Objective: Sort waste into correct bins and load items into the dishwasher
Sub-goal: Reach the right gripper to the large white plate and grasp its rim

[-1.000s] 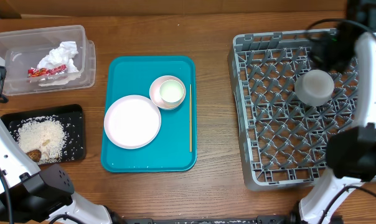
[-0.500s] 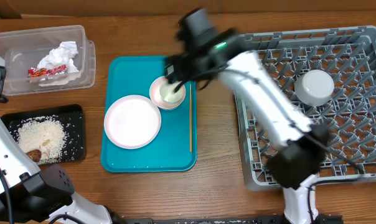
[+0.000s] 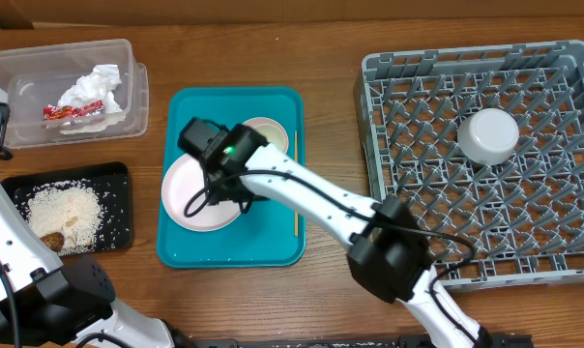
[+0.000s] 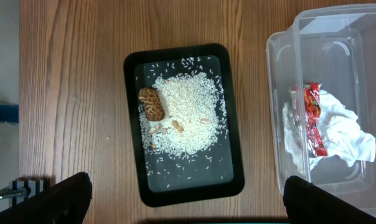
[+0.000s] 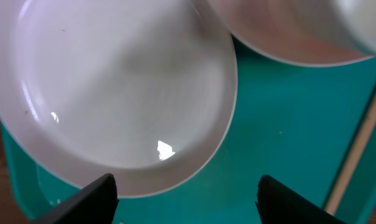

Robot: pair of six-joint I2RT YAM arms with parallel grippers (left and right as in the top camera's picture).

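Observation:
My right gripper point(image 5: 187, 190) stands open low over the pale pink plate point(image 5: 113, 81), its fingers either side of the plate's near rim, nothing between them. Overhead, the right gripper point(image 3: 226, 193) reaches across the teal tray point(image 3: 273, 246) onto the plate point(image 3: 188, 198). The smaller pink dish point(image 3: 271, 127) is partly hidden behind the arm. The white bowl point(image 3: 489, 135) sits upside down in the grey rack point(image 3: 408, 193). My left gripper point(image 4: 185, 190) hangs open above the black tray point(image 4: 235, 186) holding rice point(image 4: 188, 115) and a brown lump point(image 4: 152, 102).
The clear tub point(image 3: 21, 72) at the back left holds a crumpled napkin point(image 3: 99, 87) and a red-and-white wrapper point(image 3: 68, 112). A thin wooden stick point(image 3: 295, 208) lies along the teal tray's right side. The right arm spans the table from the front to the tray.
The right arm swung from the rack to the teal tray, passing over the small dish and stopping at the plate. Its jaws opened. The bowl stayed in the rack. The left arm is still.

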